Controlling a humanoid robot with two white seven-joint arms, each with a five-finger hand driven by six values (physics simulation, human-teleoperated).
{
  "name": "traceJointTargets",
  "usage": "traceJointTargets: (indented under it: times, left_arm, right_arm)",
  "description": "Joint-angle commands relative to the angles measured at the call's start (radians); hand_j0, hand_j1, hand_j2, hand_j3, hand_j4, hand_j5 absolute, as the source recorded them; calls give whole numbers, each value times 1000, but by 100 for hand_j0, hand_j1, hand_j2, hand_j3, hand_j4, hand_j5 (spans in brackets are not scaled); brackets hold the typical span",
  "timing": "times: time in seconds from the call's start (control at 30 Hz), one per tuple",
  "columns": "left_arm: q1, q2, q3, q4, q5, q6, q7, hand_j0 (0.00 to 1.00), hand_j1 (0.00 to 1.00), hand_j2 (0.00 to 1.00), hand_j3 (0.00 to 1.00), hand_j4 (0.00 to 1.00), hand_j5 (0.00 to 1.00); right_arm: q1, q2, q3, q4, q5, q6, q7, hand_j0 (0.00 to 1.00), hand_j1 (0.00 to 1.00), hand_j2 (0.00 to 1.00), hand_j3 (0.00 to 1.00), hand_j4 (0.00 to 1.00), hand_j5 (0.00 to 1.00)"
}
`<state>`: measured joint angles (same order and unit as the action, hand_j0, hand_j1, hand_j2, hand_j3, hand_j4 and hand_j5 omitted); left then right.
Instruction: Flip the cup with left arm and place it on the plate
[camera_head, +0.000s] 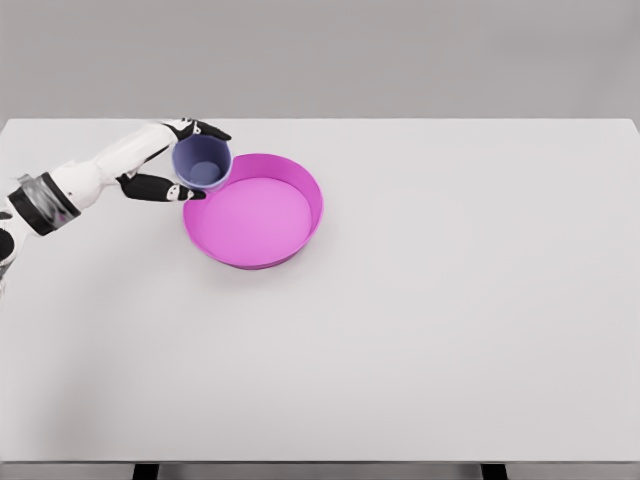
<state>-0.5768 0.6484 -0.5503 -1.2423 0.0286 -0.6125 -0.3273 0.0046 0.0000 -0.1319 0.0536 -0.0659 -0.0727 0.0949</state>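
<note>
Head view | left hand (172, 160) fingers wrapped round cup (203, 162), mouth up, at plate (312, 195) rim | likely light, stiff, slick; side-wall grip best

Table (420, 340): white, matte top, rectangular, fills most of the head view from left edge to right edge. Far edge runs straight across the upper part of the view; near edge sits just above the bottom of the view. Surface evenly lit, uniform, with soft faint shadowing only.

Table supports (492, 471): two short dark pieces visible below the near edge, one at the near left, one at the near right. Only their tops show; shape cannot be told.

Wall (400, 55): plain grey backdrop beyond the far edge, featureless, slightly lighter toward the middle.
</note>
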Motion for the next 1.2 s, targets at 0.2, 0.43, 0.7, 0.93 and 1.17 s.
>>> traceJointTargets:
  times: [0.2, 0.43, 0.7, 0.93, 1.17]
  left_arm:
    - [-3, -39, -102, -11, 8, 2, -1, 78, 78, 78, 78, 78, 78]
    - [-3, -59, -118, -8, 13, 2, -1, 78, 78, 78, 78, 78, 78]
    - [-2, -56, -125, -9, 13, 2, -1, 80, 80, 80, 80, 80, 80]
    - [-11, -35, -103, -17, 25, 2, 1, 94, 94, 94, 94, 94, 94]
    - [5, 217, -48, -3, 126, 2, 1, 100, 100, 100, 100, 100, 100]
  right_arm:
    - [0, 0, 0, 0, 0, 1, -1, 100, 100, 100, 100, 100, 100]
    - [0, 0, 0, 0, 0, -1, 0, 100, 100, 100, 100, 100, 100]
    - [0, 0, 0, 0, 0, -1, 0, 100, 100, 100, 100, 100, 100]
    - [0, 0, 0, 0, 0, 1, 0, 100, 100, 100, 100, 100, 100]
    - [0, 0, 0, 0, 0, -1, 0, 100, 100, 100, 100, 100, 100]
